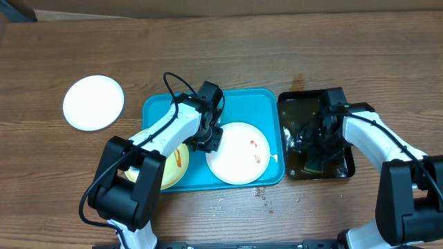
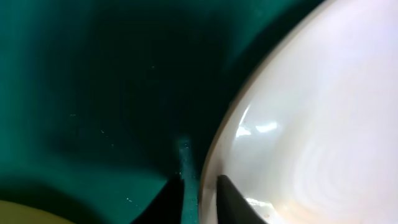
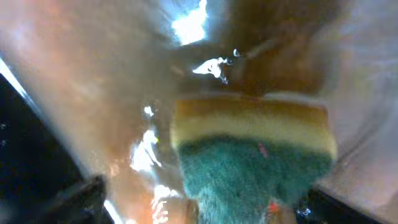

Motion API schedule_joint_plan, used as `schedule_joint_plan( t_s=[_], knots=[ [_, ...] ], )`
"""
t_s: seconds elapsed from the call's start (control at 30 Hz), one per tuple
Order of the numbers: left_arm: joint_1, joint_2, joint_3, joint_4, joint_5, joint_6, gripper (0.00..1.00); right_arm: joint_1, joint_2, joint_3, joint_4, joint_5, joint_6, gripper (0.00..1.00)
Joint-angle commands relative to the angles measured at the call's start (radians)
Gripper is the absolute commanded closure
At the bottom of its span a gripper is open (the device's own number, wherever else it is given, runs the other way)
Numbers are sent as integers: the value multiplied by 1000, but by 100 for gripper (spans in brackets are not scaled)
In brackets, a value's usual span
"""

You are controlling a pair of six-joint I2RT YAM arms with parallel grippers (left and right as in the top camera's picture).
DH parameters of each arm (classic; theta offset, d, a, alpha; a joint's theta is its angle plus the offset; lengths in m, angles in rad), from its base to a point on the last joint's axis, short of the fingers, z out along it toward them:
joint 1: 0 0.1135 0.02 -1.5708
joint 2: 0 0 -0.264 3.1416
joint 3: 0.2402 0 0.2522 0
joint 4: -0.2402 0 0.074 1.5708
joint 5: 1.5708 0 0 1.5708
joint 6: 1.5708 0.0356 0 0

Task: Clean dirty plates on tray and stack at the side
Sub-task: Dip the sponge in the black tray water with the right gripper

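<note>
Far left, on the bare table point(image 1: 228, 48): one clean white plate point(image 1: 93, 102), no smear showing, well apart from everything else. Likely the start of the stack at the side.

Centre: blue tray point(image 1: 246, 104). At its left end is a yellow-green plate point(image 1: 173, 173) with a reddish streak. It laps over the tray's near left corner and is partly hidden under the left arm. Not yet wiped, I judge.

Left gripper point(image 1: 210, 138) is low on the tray floor, at the left edge of the smeared white plate point(image 1: 239, 153). That plate lies flat at the tray's right end, red marks on its right half. In the wrist view the two fingertips point(image 2: 173, 202) stand close together with the plate's rim running between them. Biting or only straddling, cannot tell. The low edge approach makes sense, since a flat plate offers only its rim.

Just right of the blue tray: black tray point(image 1: 281, 117) holding brownish water. Right gripper point(image 1: 313, 146) is dipped in it. Its camera shows a wet yellow-and-green sponge point(image 3: 252, 149) between dark finger shapes. The view is blurred, but the fingers are wide open, the sponge not clamped. The sponge is probably there for wetting.

Two plates left to wipe
</note>
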Motion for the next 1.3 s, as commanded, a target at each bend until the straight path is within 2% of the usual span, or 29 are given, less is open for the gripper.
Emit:
schedule_joint_plan(
  t_s=[0.0, 0.3, 0.33, 0.37, 0.4, 0.43, 0.63, 0.7, 0.77, 0.83, 1.0, 1.1, 1.2, 1.23, 1.27],
  knots=[
    [-1, 8, -4, 3, -18, 22, 75, -1, 2, 3, 21, 21, 7, 0],
    [-1, 8, -4, -11, -7, 11, 75, -1, 3, -8, 37, 34, 6, 0],
    [-1, 8, -4, -11, -8, 11, 75, -1, 3, -8, 44, 51, 6, 18],
    [-1, 8, -4, -11, -8, 11, 75, -1, 3, -7, 50, 74, 7, 46],
    [-1, 8, -4, -10, -8, 11, 75, -1, 3, -8, 56, 88, 7, 66],
    [-1, 8, -4, -11, -8, 2, 75, -1, 3, -8, 69, 97, 11, 80],
    [-1, 8, -4, -11, -7, 0, 75, -1, 3, -7, 188, 97, 38, 84],
    [-1, 8, -4, -12, -7, 0, 75, -1, 2, -7, 214, 97, 63, 51],
    [-1, 8, -4, -12, -7, 0, 75, -1, 2, -7, 222, 96, 76, 35],
    [-1, 8, -4, -13, -7, 0, 75, -1, 2, -7, 212, 96, 76, 30],
    [-1, 8, -4, -15, -7, -8, 73, -1, 2, -7, 97, 96, 76, 30],
    [-1, 8, -4, -10, -7, -9, 73, -1, 2, -7, 47, 95, 76, 40],
    [-1, 8, -4, -4, -7, -34, 72, -1, 2, -7, 41, 96, 74, 71],
    [-1, 8, -4, -3, -7, -43, 71, -1, 2, -7, 52, 96, 71, 90],
    [-1, 8, -4, -2, -8, -50, 71, -1, 2, -7, 63, 96, 67, 96]
  ],
)
